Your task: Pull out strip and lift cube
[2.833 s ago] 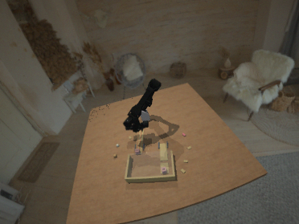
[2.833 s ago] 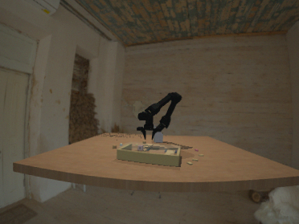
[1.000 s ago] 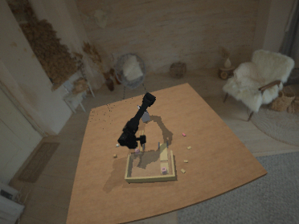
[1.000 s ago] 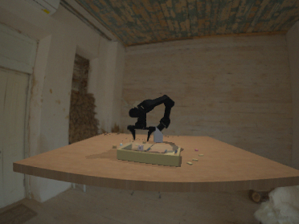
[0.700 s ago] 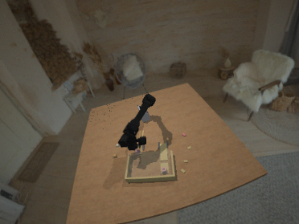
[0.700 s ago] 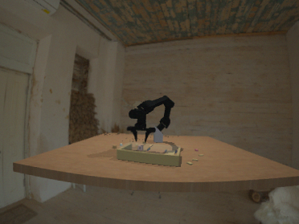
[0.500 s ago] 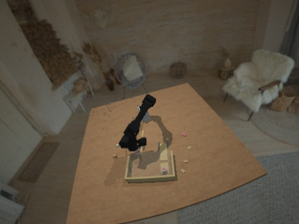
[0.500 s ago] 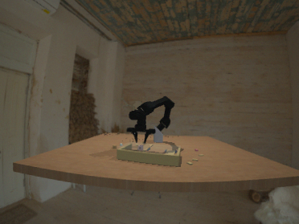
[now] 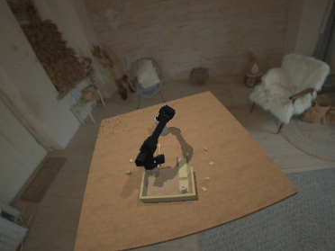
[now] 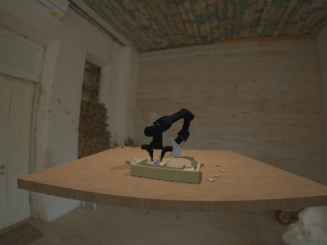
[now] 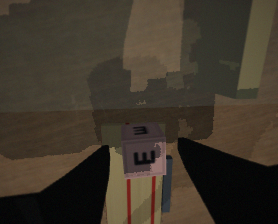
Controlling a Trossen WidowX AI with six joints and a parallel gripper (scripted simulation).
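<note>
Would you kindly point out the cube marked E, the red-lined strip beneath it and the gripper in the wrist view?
cube marked E (image 11: 144,157): wrist view, its lettered side
red-lined strip (image 11: 141,200): wrist view, between its red lines
gripper (image 11: 144,147): wrist view, midway between its fingertips

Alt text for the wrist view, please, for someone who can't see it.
A pinkish cube marked E sits on the end of a pale strip with two red lines, between the gripper's parted black fingers, with visible gaps either side. A blue-grey bar runs along the strip's right edge.
</note>
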